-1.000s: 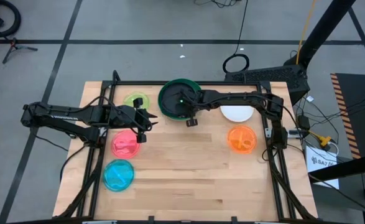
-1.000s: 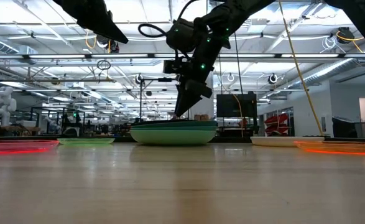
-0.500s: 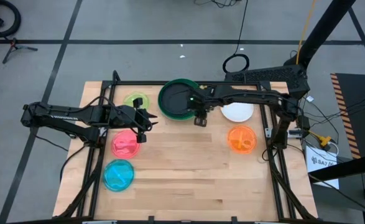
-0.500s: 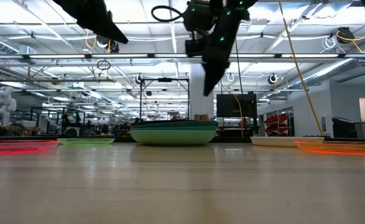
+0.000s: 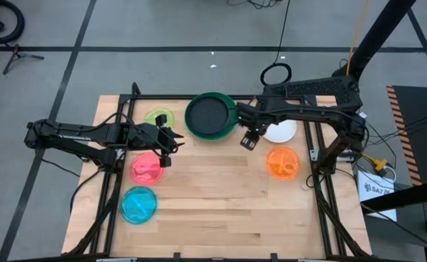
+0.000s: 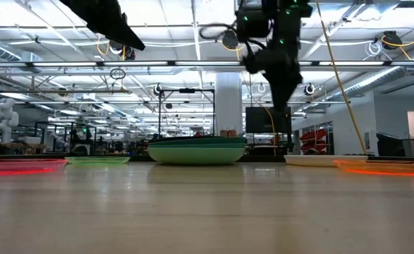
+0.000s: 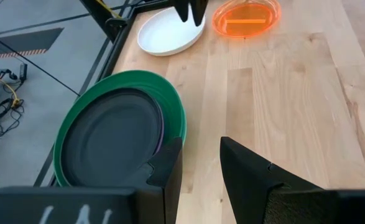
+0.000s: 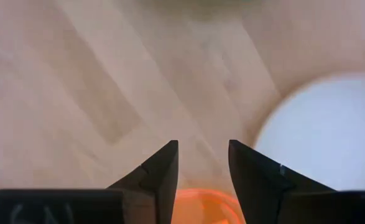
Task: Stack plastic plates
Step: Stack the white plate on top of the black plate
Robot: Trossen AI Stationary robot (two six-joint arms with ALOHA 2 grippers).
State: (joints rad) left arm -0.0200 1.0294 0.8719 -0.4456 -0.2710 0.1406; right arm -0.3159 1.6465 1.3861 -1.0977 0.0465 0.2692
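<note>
Your right tool (image 5: 249,140) hangs released and empty between the black plate (image 5: 208,116) and the white plate (image 5: 280,132), placed to grab small plates next.

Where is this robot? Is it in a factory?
Probably a big robot lab or workshop, not a home: ceiling lights in long rows, a white robot arm standing far back, and a wooden table in a metal frame.

Bright overhead lighting, soft shadows; right wrist view blurred, perhaps defocused.
</note>
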